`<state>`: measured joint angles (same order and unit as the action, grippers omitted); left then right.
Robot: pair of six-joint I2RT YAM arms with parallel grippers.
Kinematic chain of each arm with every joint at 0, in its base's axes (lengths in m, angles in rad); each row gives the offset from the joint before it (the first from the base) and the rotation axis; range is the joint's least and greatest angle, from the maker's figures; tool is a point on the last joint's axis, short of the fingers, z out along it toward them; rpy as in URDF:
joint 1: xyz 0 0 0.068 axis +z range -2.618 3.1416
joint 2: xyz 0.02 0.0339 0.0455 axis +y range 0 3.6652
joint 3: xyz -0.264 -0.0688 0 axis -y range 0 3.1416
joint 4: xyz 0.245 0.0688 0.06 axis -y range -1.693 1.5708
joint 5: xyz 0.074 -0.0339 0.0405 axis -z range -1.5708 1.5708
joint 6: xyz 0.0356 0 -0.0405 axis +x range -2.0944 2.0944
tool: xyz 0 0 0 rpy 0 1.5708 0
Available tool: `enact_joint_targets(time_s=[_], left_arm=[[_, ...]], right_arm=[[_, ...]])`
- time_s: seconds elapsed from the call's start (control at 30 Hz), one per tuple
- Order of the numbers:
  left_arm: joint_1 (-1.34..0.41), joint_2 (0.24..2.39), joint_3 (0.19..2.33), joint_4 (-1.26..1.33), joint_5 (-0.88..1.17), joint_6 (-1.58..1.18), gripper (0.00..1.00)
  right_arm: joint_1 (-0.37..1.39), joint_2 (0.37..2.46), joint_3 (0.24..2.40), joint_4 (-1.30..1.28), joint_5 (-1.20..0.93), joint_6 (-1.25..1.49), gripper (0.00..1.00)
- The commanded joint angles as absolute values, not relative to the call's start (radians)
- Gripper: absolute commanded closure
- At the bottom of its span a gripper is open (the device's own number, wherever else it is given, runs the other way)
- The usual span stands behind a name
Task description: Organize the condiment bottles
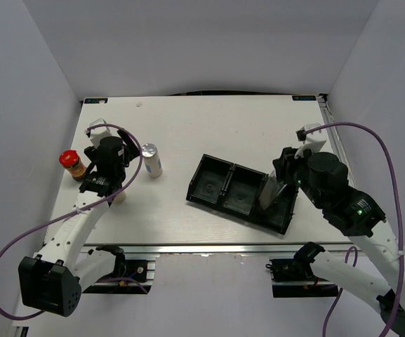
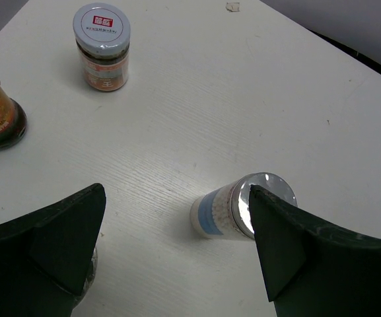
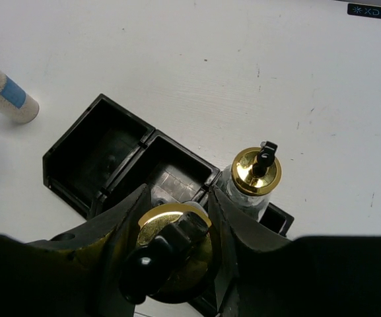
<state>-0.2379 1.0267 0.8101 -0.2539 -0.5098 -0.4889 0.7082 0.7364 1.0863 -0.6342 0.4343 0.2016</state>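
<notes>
My right hand (image 3: 177, 198) is clamped on a tall glass bottle (image 3: 170, 228), one finger on each side just under its gold pourer top; its base is hidden from me, so I cannot tell whether it is seated in the black tray (image 3: 84, 152); just beside it a second bottle (image 3: 256, 173) stands upright in what looks like the tray's end compartment. Glass like this is stiff, smooth and breakable, and a tall bottle tips easily; I judge the shoulder below the pourer the safest hold, lowered gently so the two do not knock together.

My left hand (image 2: 177, 198) has its fingers wide apart, holding nothing, well above the tabletop (image 1: 258, 126); a silver-capped shaker (image 2: 243, 211) stands just beside my right finger, not between the two. It is probably light and rigid but round and slick; I would take it across the body under the cap. Farther out stand the pale-lidded jar (image 2: 102, 46) and the red-capped jar (image 1: 71, 163), well apart from the tray.
</notes>
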Motion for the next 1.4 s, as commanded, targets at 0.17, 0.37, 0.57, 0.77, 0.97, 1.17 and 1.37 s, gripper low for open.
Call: enact_joint_targets(time_s=[0.17, 0.37, 0.57, 0.77, 0.97, 1.17, 1.37], left_arm=[[-0.233, 1.029, 0.821, -0.233, -0.483, -0.480, 0.02], [-0.233, 1.043, 0.821, -0.222, -0.448, -0.480, 0.02], [-0.235, 1.063, 0.830, -0.225, -0.431, -0.479, 0.02], [-0.233, 1.058, 0.828, -0.221, -0.430, -0.479, 0.02], [-0.233, 1.060, 0.827, -0.218, -0.405, -0.474, 0.02], [-0.233, 1.063, 0.825, -0.209, -0.364, -0.468, 0.02], [-0.233, 1.065, 0.818, -0.183, -0.281, -0.457, 0.02]], right_arm=[[0.709, 0.700, 1.140, -0.652, 0.476, 0.213, 1.00], [0.710, 0.675, 1.144, -0.673, 0.474, 0.218, 1.00], [0.710, 0.678, 1.123, -0.669, 0.476, 0.218, 1.00], [0.710, 0.660, 1.141, -0.669, 0.499, 0.207, 1.00], [0.710, 0.655, 1.054, -0.583, 0.479, 0.190, 1.00], [0.709, 0.644, 0.913, -0.422, 0.520, 0.167, 1.00], [0.709, 0.617, 0.790, -0.307, 0.601, 0.170, 1.00]])
